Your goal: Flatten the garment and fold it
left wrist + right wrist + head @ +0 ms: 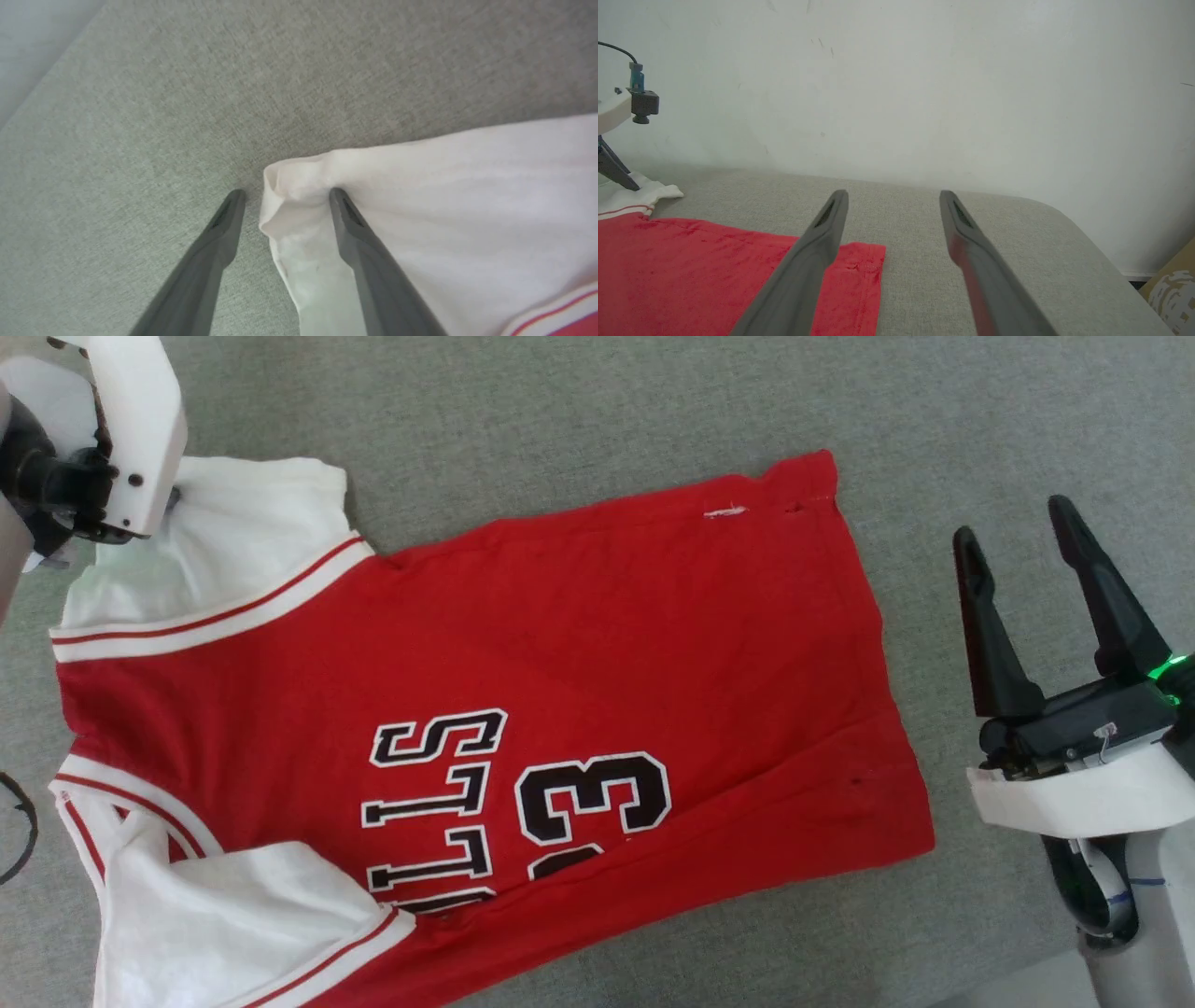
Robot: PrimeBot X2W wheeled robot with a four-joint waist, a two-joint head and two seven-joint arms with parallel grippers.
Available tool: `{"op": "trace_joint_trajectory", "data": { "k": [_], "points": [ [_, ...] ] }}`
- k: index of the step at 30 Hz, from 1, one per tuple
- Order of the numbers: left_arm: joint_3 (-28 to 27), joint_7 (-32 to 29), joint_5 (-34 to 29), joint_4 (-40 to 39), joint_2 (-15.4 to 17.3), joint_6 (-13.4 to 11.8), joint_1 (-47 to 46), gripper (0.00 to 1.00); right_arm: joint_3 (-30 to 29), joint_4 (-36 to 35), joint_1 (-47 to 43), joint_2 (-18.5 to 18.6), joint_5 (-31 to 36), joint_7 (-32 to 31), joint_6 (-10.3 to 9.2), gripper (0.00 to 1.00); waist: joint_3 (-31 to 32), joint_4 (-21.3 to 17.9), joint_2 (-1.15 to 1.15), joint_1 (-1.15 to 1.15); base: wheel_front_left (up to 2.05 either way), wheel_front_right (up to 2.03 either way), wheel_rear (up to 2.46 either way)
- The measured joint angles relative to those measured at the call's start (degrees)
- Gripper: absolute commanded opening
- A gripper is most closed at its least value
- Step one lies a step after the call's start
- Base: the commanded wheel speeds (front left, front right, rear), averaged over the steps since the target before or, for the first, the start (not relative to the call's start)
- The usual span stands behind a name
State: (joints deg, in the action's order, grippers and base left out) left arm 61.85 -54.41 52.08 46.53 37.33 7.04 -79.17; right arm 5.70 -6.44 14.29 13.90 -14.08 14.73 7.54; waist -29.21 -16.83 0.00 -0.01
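The shirt [560, 644] lies spread front-up on the desk [560, 411]. The left pincer [286, 191] is spread wide, straddling a sleeve [467, 186] edge. The right pincer [1013, 521] is released beside the hem.

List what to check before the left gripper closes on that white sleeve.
1. Left gripper open: ok, fingers apart.
2. Cloth between its fingers: ok, the bunched edge of the far white sleeve lies between them.
3. Fingertips down on the grey padded surface: cannot tell.
4. Right gripper clear: ok, open, beside the hem, off the cloth.
5. Garment flat: not ok, its near side is folded over the front, hiding part of the lettering.
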Motion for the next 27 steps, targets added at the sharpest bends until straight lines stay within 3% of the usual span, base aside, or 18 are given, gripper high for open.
{"op": "trace_joint_trajectory", "data": {
  "k": [1,10,12,18,23,27],
  "points": [
    [0.0,-0.1,0.4,-0.4,0.2,0.0,0.0,0.0,0.5,0.4,0.2,0.7,0.3,0.0,0.0,1.0,0.0,-0.2,0.0,0.0,0.0,0.0,0.0],
    [1.8,5.6,1.8,-3.9,0.3,0.1,3.5,0.0,1.9,4.5,6.4,8.6,0.2,-0.3,-0.01,1.0,3.3,0.7,0.0,0.01,0.0,0.0,0.0],
    [2.7,7.1,2.1,-6.2,0.1,0.1,4.3,0.0,2.9,5.8,8.9,10.9,-1.0,-2.8,0.0,1.0,4.5,1.4,0.0,0.01,0.0,0.0,0.0],
    [4.6,11.1,2.7,-10.9,-0.2,0.1,4.7,0.0,11.0,11.0,18.2,18.2,-6.3,-19.6,0.0,1.0,7.3,4.6,0.0,0.01,0.0,0.0,0.0],
    [5.8,13.9,3.0,-13.9,-0.8,0.1,4.7,0.0,21.3,15.9,25.8,23.2,-16.7,-40.1,0.0,1.0,8.6,7.6,0.0,0.0,0.0,0.0,0.0],
    [7.0,15.5,3.5,-16.5,-1.5,0.1,4.6,0.0,28.1,19.1,31.6,25.6,-24.4,-53.1,0.0,1.0,8.6,9.8,0.0,0.0,0.0,0.0,0.0]
  ]
}}
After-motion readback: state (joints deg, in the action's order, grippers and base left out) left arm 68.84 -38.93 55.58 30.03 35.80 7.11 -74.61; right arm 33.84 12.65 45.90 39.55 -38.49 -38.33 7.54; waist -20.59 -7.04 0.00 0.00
